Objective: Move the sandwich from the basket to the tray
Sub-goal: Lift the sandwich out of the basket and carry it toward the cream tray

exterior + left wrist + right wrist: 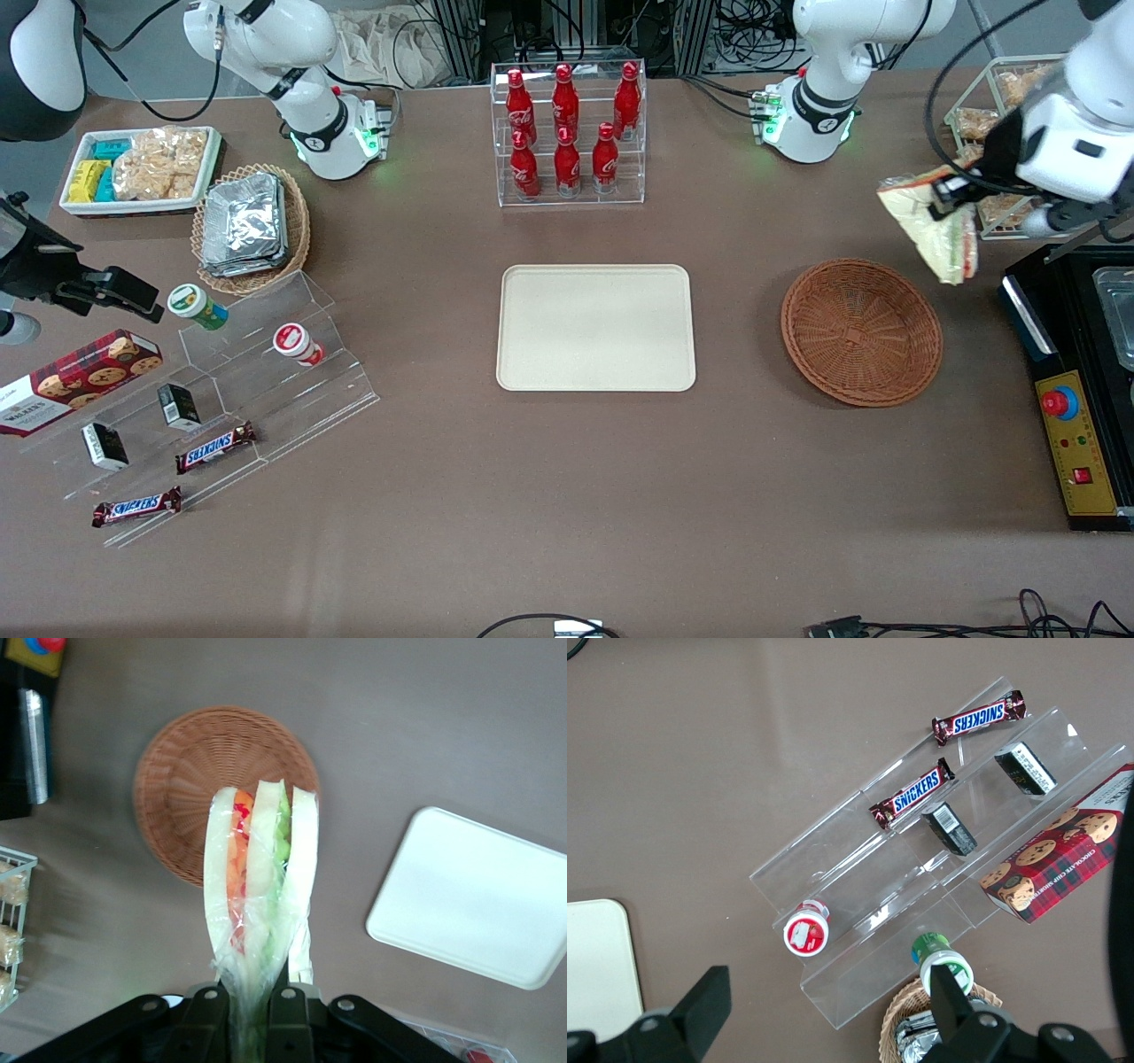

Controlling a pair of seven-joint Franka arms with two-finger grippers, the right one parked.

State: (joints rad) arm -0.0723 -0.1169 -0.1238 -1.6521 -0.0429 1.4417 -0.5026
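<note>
1. Front view: the gripper [946,202] hangs in the air toward the working arm's end of the table, its fingers clamped on the sandwich [930,226], which dangles above the table and just past the rim of the basket [861,331].
2. The basket holds nothing; the tray [595,327] lies bare at mid-table, apart from the basket, with only brown tabletop between them.
3. Farther from the camera than the tray stands a clear rack of red Coca-Cola bottles [567,133].
4. A black machine with a red button [1067,416] sits beside the basket at the table's end; a wire rack of packed food [992,120] is close to the gripper.
5. Left wrist view: the fingers [208,1014] pinch the sandwich's [261,886] narrow end; its bread, orange and green layers hang over the basket's [186,780] edge, and the tray [474,895] lies apart.
6. Right wrist view: a clear stepped stand [921,859] carries two bars lettered SNICKERS [912,797], small black boxes and two cups; the cookie box [1063,850] shows pictures of cookies.
</note>
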